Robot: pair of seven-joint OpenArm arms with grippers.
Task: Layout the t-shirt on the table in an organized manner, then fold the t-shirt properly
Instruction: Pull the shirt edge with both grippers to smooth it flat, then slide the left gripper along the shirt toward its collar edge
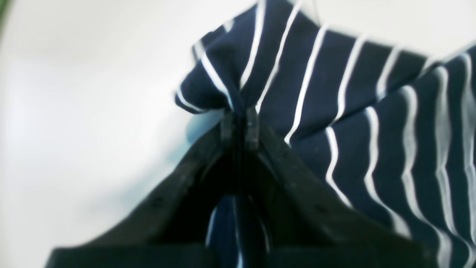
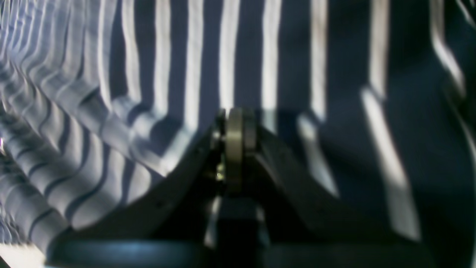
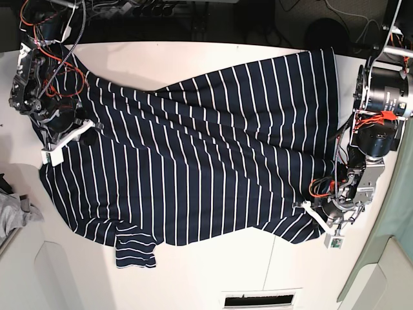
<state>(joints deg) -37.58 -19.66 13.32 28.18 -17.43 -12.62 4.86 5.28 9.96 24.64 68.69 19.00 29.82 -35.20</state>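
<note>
We see the t-shirt (image 3: 193, 155) spread across the bench (image 3: 213, 271), long axis running 9 to 3 o'clock. Left end effector (image 1: 241, 124) pinches its corner; right end effector (image 2: 234, 128) is closed over fabric.

White worktop under bright, even light

Beyond the far edge, a dark strip (image 3: 213, 19) holds tangled cables and black equipment. A small grey cloth (image 3: 11, 212) lies at the left margin. A pale green panel (image 3: 393, 245) runs down the right side, and a slotted vent (image 3: 258, 300) sits at the near edge.
</note>
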